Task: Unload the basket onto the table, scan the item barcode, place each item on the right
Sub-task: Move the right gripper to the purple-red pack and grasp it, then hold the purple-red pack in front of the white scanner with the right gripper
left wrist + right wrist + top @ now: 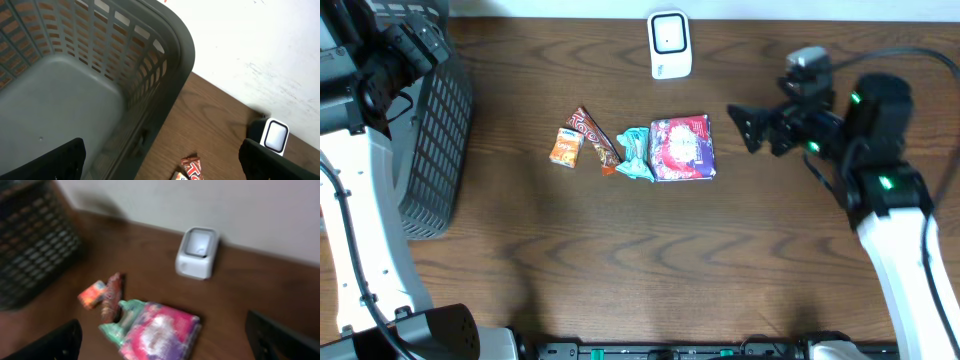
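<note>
A dark grey slatted basket (440, 130) stands at the left edge of the frame on the brown wooden tabletop (620, 250). A white wall (260, 50) runs along the tabletop's top edge.

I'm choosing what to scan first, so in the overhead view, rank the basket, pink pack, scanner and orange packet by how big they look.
Largest to smallest:
1. basket, though partly cut off
2. pink pack
3. scanner
4. orange packet

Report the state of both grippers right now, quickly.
Left gripper: open, holding nothing.
Right gripper: open, holding nothing.
</note>
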`<act>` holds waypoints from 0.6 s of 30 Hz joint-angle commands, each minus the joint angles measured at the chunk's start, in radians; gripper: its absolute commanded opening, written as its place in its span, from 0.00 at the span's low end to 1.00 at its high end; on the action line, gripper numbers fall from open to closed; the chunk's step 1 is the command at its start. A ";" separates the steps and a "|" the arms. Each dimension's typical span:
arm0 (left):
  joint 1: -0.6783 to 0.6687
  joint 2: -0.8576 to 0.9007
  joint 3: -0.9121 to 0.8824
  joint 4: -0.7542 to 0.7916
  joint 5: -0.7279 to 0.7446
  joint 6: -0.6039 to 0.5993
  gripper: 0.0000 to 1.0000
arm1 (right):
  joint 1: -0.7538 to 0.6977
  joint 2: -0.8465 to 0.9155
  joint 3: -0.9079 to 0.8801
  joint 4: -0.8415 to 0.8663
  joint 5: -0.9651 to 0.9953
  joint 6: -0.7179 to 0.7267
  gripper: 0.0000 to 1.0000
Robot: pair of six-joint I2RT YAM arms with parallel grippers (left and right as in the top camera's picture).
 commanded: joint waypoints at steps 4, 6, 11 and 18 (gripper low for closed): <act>0.002 -0.010 0.007 -0.001 0.001 -0.009 0.98 | 0.030 0.215 0.021 -0.010 0.045 0.286 0.99; 0.002 -0.010 0.007 -0.001 0.001 -0.009 0.98 | 0.044 0.290 0.021 -0.015 0.094 0.301 0.99; 0.002 -0.010 0.007 -0.001 0.001 -0.009 0.98 | 0.048 0.476 0.042 -0.011 0.006 0.328 0.86; 0.002 -0.010 0.007 -0.001 0.001 -0.009 0.98 | 0.061 0.636 0.045 -0.009 -0.072 0.332 0.70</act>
